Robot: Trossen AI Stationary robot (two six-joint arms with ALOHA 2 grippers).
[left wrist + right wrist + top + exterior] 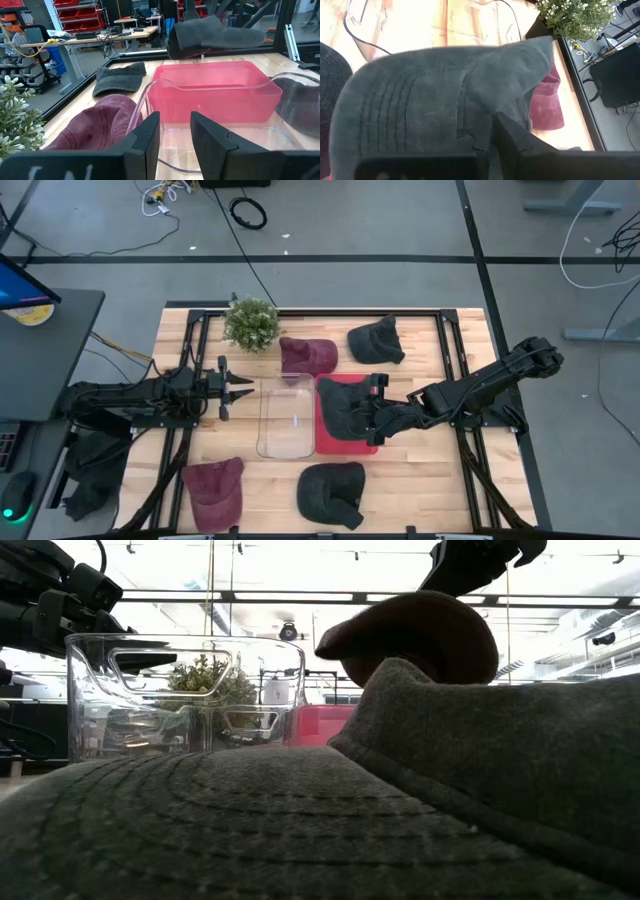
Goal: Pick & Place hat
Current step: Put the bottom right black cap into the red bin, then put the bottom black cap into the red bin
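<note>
Overhead view of the wooden tabletop (pixel 420 480). The right tool (pixel 362 418) is clamped on a dark grey hat (pixel 345 408), which hangs over the red bin (pixel 325 442) at the centre of the tabletop. In the left wrist view this hat (pixel 210 37) is clear of the bin's rim (pixel 215 82), and in the right wrist view its brim and crown (pixel 435 110) fill most of the field, with a right fingertip visible in front.

Surroundings: a clear plastic bin (pixel 285 420) touches the red bin on the side toward the left arm. A maroon hat (pixel 306 356) lies just beyond the two bins, beside a small potted plant (pixel 251 323). A second dark hat (pixel 377 340) lies near the far edge, a third dark hat (pixel 332 492) and a second maroon hat (pixel 214 491) near the front edge.

The left tool (pixel 236 388) waits just beside the clear bin with its fingers (pixel 150 137) parted and nothing between them.

Occlusions: in the low view the front dark hat (pixel 300 830) fills the foreground, so only the upper part of the clear bin (pixel 180 690), a strip of the red bin (pixel 320 725) and the held hat (pixel 420 635) show. The held hat does not touch the red bin's floor.
</note>
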